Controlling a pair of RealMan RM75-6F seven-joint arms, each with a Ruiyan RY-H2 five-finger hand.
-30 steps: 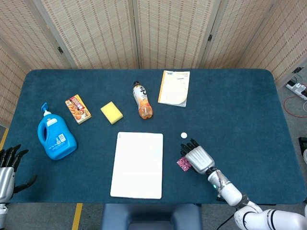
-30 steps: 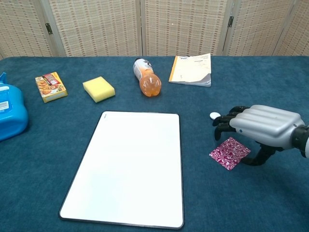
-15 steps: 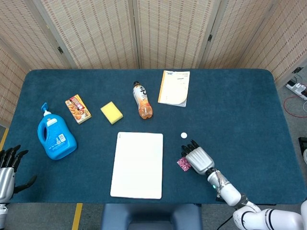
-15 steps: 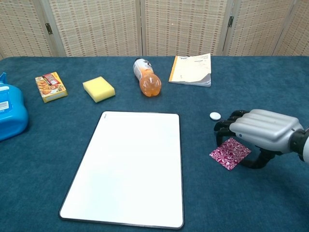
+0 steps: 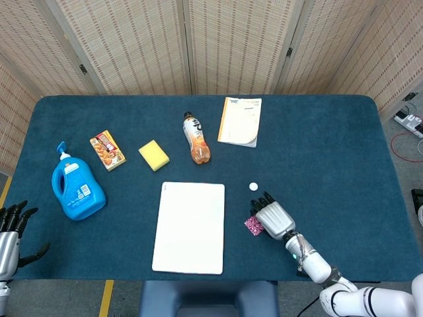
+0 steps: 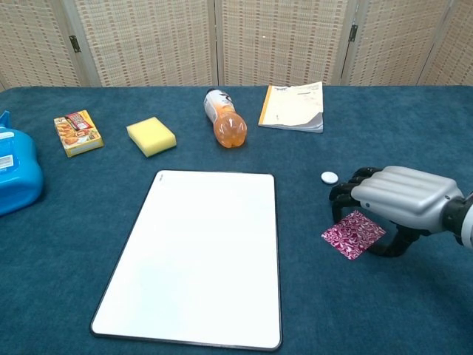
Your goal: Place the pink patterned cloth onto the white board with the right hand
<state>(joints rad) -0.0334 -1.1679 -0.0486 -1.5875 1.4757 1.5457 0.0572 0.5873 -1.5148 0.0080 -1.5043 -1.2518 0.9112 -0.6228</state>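
The right hand [image 6: 403, 198] reaches in from the lower right of the chest view, palm down, its dark fingers [image 6: 347, 194] curled over the far edge of the pink patterned cloth [image 6: 353, 234]. The thumb curves down beside the cloth; whether the hand actually pinches it I cannot tell from here. The cloth lies flat on the blue table [image 5: 317, 145], just right of the white board [image 5: 190, 226] and not on it. A small white cap [image 6: 329, 177] sits just beyond the fingertips. At the lower left edge of the head view the left hand [image 5: 9, 231] hangs off the table with its fingers spread, holding nothing. Behind the table stand woven folding screens [image 5: 231, 46], with yellow tape on the floor [image 5: 106, 297].
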